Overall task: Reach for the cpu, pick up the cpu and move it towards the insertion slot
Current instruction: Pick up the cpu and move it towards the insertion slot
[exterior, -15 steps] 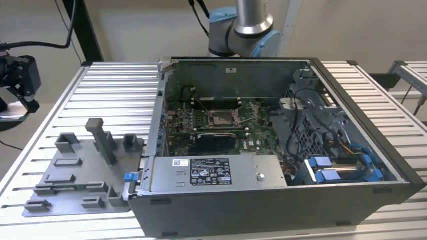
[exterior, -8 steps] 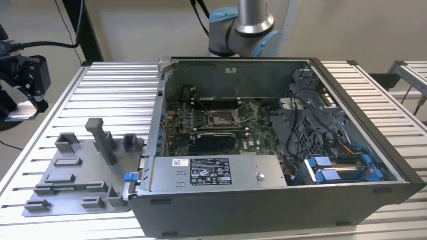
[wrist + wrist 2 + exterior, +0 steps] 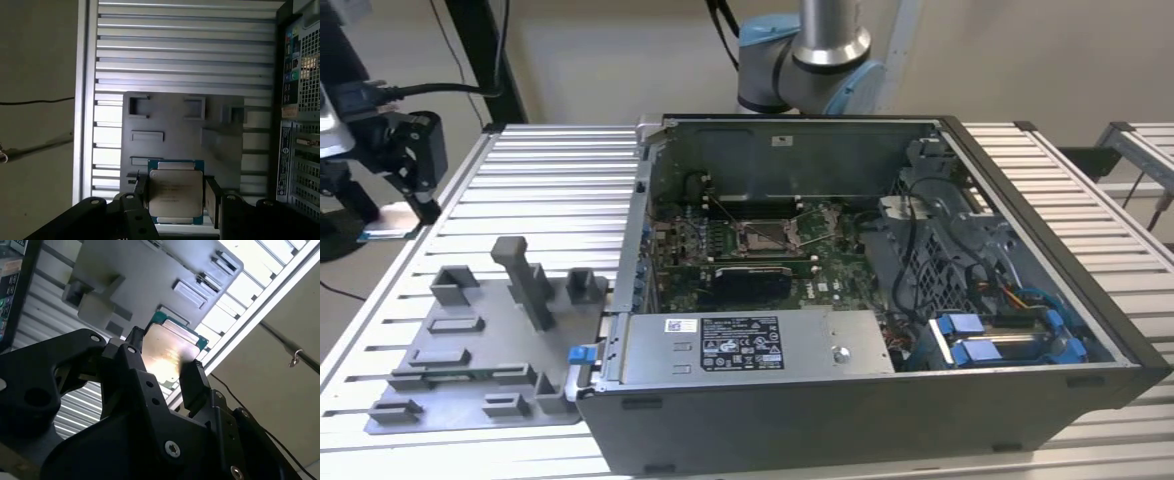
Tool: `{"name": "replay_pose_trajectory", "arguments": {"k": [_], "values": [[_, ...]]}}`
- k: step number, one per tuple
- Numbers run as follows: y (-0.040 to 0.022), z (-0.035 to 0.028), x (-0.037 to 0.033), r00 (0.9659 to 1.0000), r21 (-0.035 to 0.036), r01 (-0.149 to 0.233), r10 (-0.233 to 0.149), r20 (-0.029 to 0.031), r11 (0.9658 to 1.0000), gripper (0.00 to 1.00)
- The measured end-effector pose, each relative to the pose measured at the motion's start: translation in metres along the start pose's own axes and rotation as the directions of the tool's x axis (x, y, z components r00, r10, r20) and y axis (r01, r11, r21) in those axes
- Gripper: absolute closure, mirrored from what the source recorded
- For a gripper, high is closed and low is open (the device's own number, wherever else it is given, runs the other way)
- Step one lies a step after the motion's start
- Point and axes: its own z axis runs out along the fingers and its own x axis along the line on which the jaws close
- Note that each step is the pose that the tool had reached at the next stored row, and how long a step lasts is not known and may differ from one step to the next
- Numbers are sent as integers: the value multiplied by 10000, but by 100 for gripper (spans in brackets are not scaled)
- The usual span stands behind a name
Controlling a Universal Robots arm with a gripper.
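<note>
Gripping the cpu [image 3: 176, 192] by two side edges, with the gripper [image 3: 177, 200] shut tight on it. Pressing one black finger [image 3: 213, 200] against each side, as seen in both wrist views. Holding it with the shiny silver top turned to the cameras and a thin green rim peeping out round the lid. Held up in front of the grey fixture plate [image 3: 182, 130] and the table [image 3: 185, 50] of pale metal slats.

In the exterior view, hanging at 10 o'clock by the table's edge: the black gripper [image 3: 403, 170]. Well apart from the insertion slot [image 3: 767, 237], which lies off at 3 o'clock from there. Sitting near the middle of the green board [image 3: 827, 270] inside the open computer case [image 3: 881, 400]: that square socket with a shiny metal frame. Lying at 8 o'clock, just beside the case: the grey fixture plate with its little blocks. Standing at 12 o'clock behind the case: the arm's grey base [image 3: 814, 50].
</note>
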Motion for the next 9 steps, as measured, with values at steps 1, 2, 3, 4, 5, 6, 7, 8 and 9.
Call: {"name": "replay_pose_trajectory", "arguments": {"k": [1,2,3,4,5,6,7,8,9], "values": [[-1,0,-29,10000,1,1,-1,0,10000,100],[-1,-1,-56,10000,1,0,0,0,10000,100],[-2,0,-81,10000,0,1,-1,0,10000,100],[-2,-1,-107,10000,0,1,-1,0,10000,100],[-3,-1,-133,10000,1,1,-1,0,10000,100],[-3,-1,-160,10000,0,1,-1,0,10000,100],[-4,-2,-187,10000,1,1,-1,-1,10000,100],[-4,-2,-213,10000,2,1,-1,-1,10000,100],[-5,-1,-240,10000,0,1,-1,0,10000,100]]}}
